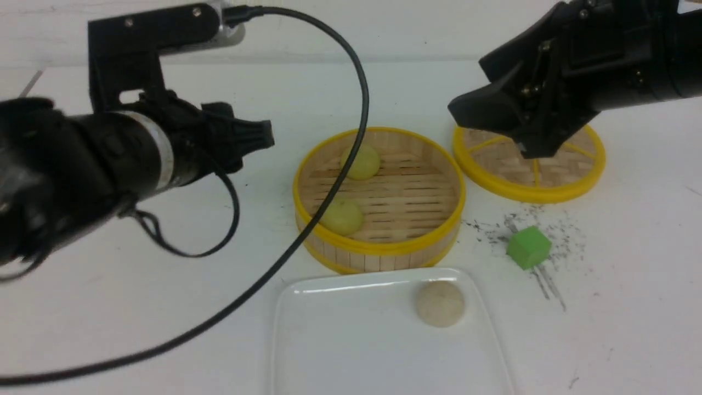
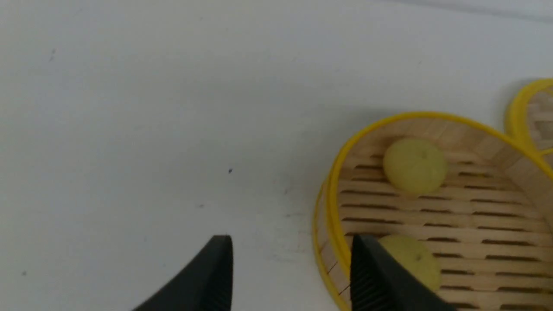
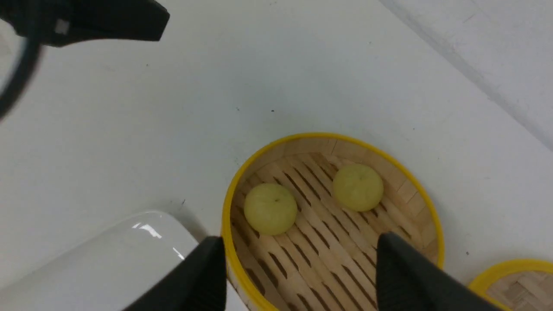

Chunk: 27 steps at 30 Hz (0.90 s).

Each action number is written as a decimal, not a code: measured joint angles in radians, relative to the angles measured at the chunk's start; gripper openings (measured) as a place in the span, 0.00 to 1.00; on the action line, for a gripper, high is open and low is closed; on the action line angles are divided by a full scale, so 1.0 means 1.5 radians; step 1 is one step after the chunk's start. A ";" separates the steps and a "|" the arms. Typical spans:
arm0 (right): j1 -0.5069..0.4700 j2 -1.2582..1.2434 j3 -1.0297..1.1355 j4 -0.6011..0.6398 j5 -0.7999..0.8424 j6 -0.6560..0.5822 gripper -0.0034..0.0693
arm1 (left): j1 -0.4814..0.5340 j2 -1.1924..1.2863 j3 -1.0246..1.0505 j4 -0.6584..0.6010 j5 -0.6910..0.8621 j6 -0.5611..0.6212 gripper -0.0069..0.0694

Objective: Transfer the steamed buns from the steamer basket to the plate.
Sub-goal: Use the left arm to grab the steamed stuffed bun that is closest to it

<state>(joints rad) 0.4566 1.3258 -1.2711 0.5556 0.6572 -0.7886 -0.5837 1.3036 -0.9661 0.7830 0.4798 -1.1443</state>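
Observation:
The steamer basket (image 1: 378,253) stands mid-table with two pale yellow steamed buns (image 1: 360,162) (image 1: 341,215) on its slatted floor. An off-white bun (image 1: 440,303) lies on the white plate (image 1: 340,340) in front of the basket. My left gripper (image 1: 262,135) hovers open and empty to the left of the basket; in its wrist view (image 2: 292,244) one finger overlaps the basket rim (image 2: 332,207) by the nearer bun (image 2: 417,259). My right gripper (image 1: 493,131) hangs open and empty above the basket's right side (image 3: 301,241), with both buns (image 3: 271,208) (image 3: 357,188) beyond its fingertips.
The flat woven lid (image 1: 529,170) with yellow spokes lies right of the basket, partly under the right arm. A green cube (image 1: 528,247) sits among dark scuff marks in front of the lid. The left arm's black cable (image 1: 329,181) sweeps across the basket's left side.

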 joint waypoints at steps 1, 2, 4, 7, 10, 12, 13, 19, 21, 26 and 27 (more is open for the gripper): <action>0.000 0.000 0.000 0.000 0.006 0.007 0.68 | 0.000 0.019 -0.024 -0.043 0.023 0.036 0.60; 0.000 0.000 0.000 0.000 0.010 0.009 0.68 | 0.000 0.039 -0.042 -0.086 0.036 0.081 0.60; 0.000 0.000 0.000 0.000 0.015 0.011 0.68 | 0.000 0.059 -0.065 -0.125 0.042 0.131 0.59; 0.000 0.000 0.000 0.000 0.022 0.013 0.68 | 0.000 0.101 -0.114 -0.233 0.059 0.249 0.59; 0.000 0.000 0.000 0.000 0.044 0.013 0.68 | 0.000 0.150 -0.172 -0.328 0.099 0.402 0.59; 0.000 0.000 0.000 0.000 0.060 0.013 0.68 | 0.000 0.174 -0.192 -0.341 0.113 0.448 0.59; 0.000 0.000 0.000 0.000 0.066 0.013 0.68 | 0.000 0.184 -0.200 -0.342 0.116 0.466 0.59; 0.000 0.000 0.000 0.000 0.099 0.013 0.68 | 0.000 0.234 -0.216 -0.349 0.117 0.524 0.59; 0.000 0.000 0.000 0.000 0.104 0.013 0.68 | 0.000 0.252 -0.216 -0.349 0.100 0.531 0.59; 0.000 -0.012 0.000 -0.050 0.081 0.020 0.68 | 0.000 0.282 -0.216 -0.355 0.057 0.554 0.59; 0.000 -0.021 0.000 -0.068 0.074 0.032 0.68 | 0.000 0.289 -0.216 -0.358 0.047 0.556 0.59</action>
<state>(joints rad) 0.4566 1.2942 -1.2711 0.4539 0.7681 -0.7400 -0.5837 1.7364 -1.2901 0.2453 0.5507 -0.3105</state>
